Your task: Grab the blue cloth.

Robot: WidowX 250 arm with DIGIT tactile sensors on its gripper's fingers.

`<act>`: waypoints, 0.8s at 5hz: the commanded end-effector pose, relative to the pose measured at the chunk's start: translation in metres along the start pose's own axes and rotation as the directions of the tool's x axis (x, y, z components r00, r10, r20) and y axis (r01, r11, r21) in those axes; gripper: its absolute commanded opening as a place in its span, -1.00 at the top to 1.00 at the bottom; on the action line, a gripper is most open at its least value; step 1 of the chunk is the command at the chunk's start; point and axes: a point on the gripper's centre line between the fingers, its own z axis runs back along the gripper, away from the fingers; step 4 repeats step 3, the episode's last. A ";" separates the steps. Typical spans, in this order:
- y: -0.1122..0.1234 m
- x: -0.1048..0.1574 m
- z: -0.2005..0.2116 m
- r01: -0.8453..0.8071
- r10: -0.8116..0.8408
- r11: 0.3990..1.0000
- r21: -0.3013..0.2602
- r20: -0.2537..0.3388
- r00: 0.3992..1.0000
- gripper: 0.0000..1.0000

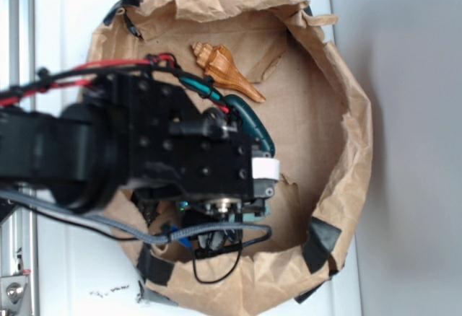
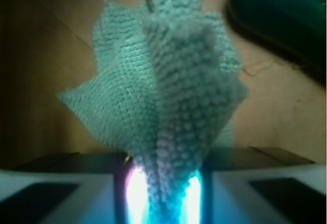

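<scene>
The arm (image 1: 108, 150) is matte black, built of blocky square-edged segments with small round screw holes dotted over their faces. A bundle of red and black cables (image 1: 86, 71) runs along its upper side, and a grey braided cable (image 1: 108, 226) loops beneath it, joined by a thin black wire that hangs in a curl. At the front sits the tool (image 1: 263, 179), marked by a white strip. In the wrist view its fingers (image 2: 265, 193) appear as pale grey bars with dark rectangular insets.
</scene>
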 end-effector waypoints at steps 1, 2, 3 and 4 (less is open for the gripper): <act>0.027 0.026 0.087 -0.133 0.137 0.990 -0.042 0.138 0.981 1.00; 0.033 0.027 0.107 -0.157 0.166 0.985 -0.073 0.140 0.976 1.00; 0.033 0.026 0.120 -0.159 0.163 0.986 -0.041 0.136 0.977 1.00; 0.033 0.026 0.120 -0.159 0.163 0.986 -0.041 0.136 0.977 1.00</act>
